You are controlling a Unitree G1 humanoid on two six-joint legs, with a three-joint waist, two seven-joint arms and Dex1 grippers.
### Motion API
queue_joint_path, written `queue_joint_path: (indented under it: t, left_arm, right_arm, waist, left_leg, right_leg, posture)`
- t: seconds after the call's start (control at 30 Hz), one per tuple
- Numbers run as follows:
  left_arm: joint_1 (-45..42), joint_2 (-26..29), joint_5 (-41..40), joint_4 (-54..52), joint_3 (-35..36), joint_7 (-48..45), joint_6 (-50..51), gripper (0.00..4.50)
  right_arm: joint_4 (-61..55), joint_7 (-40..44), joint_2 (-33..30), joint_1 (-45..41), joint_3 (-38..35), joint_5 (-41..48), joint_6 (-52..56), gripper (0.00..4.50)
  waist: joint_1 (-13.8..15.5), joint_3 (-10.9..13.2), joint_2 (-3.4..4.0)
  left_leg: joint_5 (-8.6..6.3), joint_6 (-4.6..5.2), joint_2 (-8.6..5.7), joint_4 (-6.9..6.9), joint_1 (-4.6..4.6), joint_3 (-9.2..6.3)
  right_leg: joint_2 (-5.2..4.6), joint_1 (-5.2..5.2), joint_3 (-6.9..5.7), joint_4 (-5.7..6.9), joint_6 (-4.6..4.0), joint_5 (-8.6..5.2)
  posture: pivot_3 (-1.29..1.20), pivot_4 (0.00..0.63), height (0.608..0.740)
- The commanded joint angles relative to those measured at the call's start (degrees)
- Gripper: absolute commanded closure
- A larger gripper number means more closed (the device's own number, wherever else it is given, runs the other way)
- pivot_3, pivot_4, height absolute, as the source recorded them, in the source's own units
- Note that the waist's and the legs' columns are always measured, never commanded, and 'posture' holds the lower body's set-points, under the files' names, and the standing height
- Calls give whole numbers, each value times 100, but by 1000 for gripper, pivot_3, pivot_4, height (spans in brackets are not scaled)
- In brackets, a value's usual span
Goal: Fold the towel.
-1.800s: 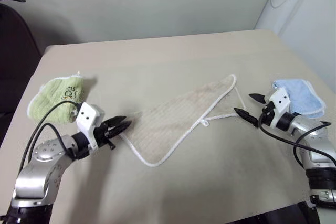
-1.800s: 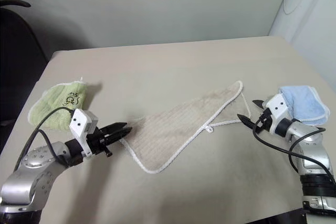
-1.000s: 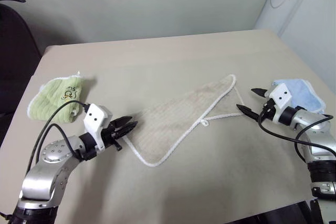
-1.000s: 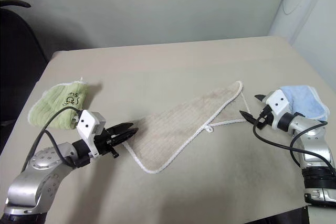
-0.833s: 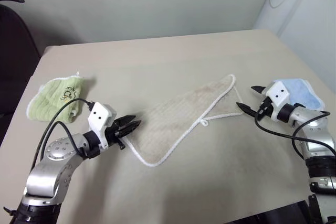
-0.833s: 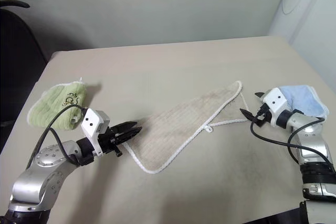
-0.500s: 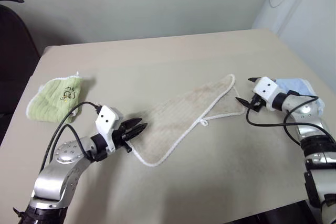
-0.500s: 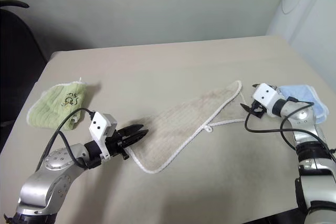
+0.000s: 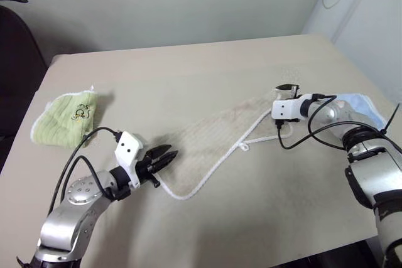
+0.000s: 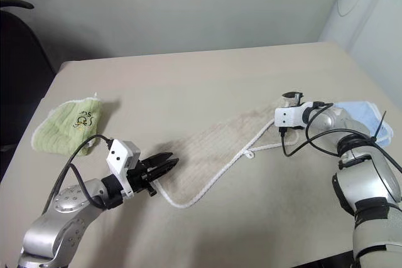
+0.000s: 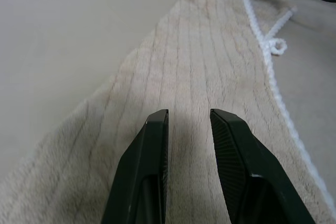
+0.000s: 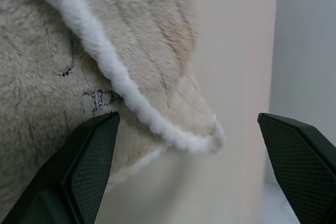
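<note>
The beige towel point(image 9: 213, 135) lies flat mid-table as a long triangle with white corded edging and a small loop point(image 9: 244, 147). My left gripper point(image 9: 166, 155) is at its near left end. In the left wrist view its two black fingers point(image 11: 149, 156) stand narrowly parted over the ribbed cloth point(image 11: 210, 61), with nothing pinched between them. My right gripper point(image 9: 281, 103) is at the towel's far right corner, rolled so one finger is above the other. It is wide open, and the right wrist view shows the corner point(image 12: 197, 135) lying between the fingers.
A light green cloth point(image 9: 63, 117) lies at the table's left edge, and a light blue cloth point(image 9: 363, 106) lies behind my right arm. A dark chair point(image 9: 12, 61) stands off the left side. Black cables loop around both wrists.
My right gripper has swung in from beside the blue cloth to the towel's right corner and rolled its fingers upright. My left gripper has edged right onto the towel's near end.
</note>
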Motion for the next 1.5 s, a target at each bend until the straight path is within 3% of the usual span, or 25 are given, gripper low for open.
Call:
queue_joint_path:
  t: [0.03, 0.1, 0.2, 0.43, 0.57, 0.9, 1.0, 1.1, 1.23, 1.5]
  left_arm:
    - [9, -57, -24, -384, 15, 124, -16, 3125]
    - [42, -73, -24, -414, 28, 159, -19, 3125]
    - [68, -91, -13, -446, 13, 200, -25, 3125]
    - [15, -28, -8, -429, 21, 192, -47, 3125]
    - [-54, 329, 172, -346, -108, -139, -137, 3125]
    - [-517, 1812, 686, 73, -617, -2048, -966, 3125]
    - [-611, 2211, 589, 240, -759, -2867, -1183, 2493]
    - [-609, 2592, 755, 351, -1035, -3646, -1610, 1494]
    - [-806, 2579, 1283, 461, -1449, -3868, -2253, 49]
    - [-992, 2070, 1915, 411, -1898, -3446, -2427, 18]
  right_arm:
    - [118, -656, 46, -258, 373, -477, 48, 37]
    - [193, -819, 94, -302, 475, -596, 122, 37]
    - [277, -972, 137, -338, 574, -717, 230, 621]
    - [308, -978, 122, -368, 544, -677, 179, 3058]
    - [268, -956, 82, -294, 498, -612, 98, 4451]
    - [79, -927, -57, -31, 192, -182, -67, 4451]
    - [-18, -925, -128, 70, 132, -117, -118, 4500]
    - [-160, -926, -194, 196, 44, 20, -145, 4500]
    - [-338, -877, -276, 338, -83, 180, -151, 4500]
    - [-1208, -482, -608, 864, -414, 589, -233, 4500]
  waist:
    - [-11, 0, 0]
    - [-16, 0, 0]
    - [-22, 0, 0]
    - [-24, 0, 0]
    - [-22, 0, 0]
    - [-16, 1, 2]
    - [-14, 1, 2]
    - [-15, 1, 2]
    - [-8, 2, 3]
    - [-24, 2, 3]
  left_leg:
    - [0, 0, 0, 1, 0, 0]
    - [-1, 2, 0, 0, 0, 0]
    - [-3, 1, 1, -1, 0, 0]
    - [-6, -3, 2, -3, -6, 1]
    - [-6, -4, 3, -7, -6, 0]
    - [-9, -11, 4, -7, -26, 0]
    - [-9, -12, 5, -8, -38, 0]
    - [-10, -13, 6, -7, -53, 0]
    - [-11, -10, 6, -6, -63, 0]
    - [-12, -7, 9, -2, -75, 0]
  right_leg:
    - [0, 0, 0, 0, 0, 0]
    - [0, 0, 0, 0, -1, 0]
    - [0, -1, 0, 0, -2, 0]
    - [0, -8, 0, 0, -5, -2]
    - [0, -11, 0, 0, -8, -3]
    - [1, -31, -1, 1, -9, -4]
    - [1, -44, -1, 2, -10, -5]
    - [1, -58, -1, 2, -10, -5]
    - [0, -66, -1, 1, -10, -5]
    - [1, -76, -1, 1, -9, -4]
  posture:
    - [0, 150, 740]
    - [0, 150, 740]
    - [0, 150, 740]
    - [0, 150, 740]
    - [0, 150, 740]
    - [0, 150, 740]
    - [0, 150, 740]
    - [0, 150, 740]
    - [0, 150, 740]
    - [0, 150, 740]
